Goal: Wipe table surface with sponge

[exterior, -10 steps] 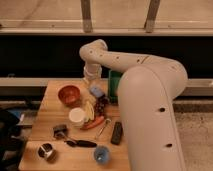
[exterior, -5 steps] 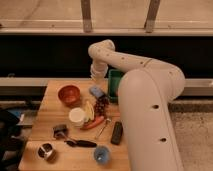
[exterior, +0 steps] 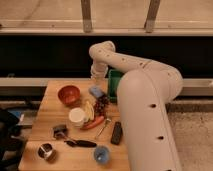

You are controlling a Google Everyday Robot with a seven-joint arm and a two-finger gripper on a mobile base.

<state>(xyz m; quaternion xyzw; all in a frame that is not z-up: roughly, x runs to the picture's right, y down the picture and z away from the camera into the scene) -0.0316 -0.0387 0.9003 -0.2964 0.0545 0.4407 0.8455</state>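
White plastic covers the arm (exterior: 125,62), which bends down from its elbow toward the back of the worktop (exterior: 40,125). At its end the claw (exterior: 98,80) hangs well above the worktop, a little behind the sponge (exterior: 96,91). Whether the claw is released or clenched, I cannot tell, but it does not touch the sponge.

The sponge is a small blue block. It lies flat near the back of the worktop, between the red bowl (exterior: 69,95) and the green box (exterior: 114,84). Dark grapes (exterior: 102,105) and a banana (exterior: 89,108) lie just in front of it.

I judge that the sponge is very light and soft. It will give under pressure, so the grip must press well into it, otherwise it can slip out during the wiping. It is not fragile, and probably not slippery if it is dry. The best hold seems to be from above, across its shorter width and near the middle, so that the bottom face stays flat on the wood. The box stands close, so there is little room on that side.

Further out are a white cup (exterior: 76,116), a black bar (exterior: 116,132) and a blue cup (exterior: 101,154). They leave little free wood for wiping.
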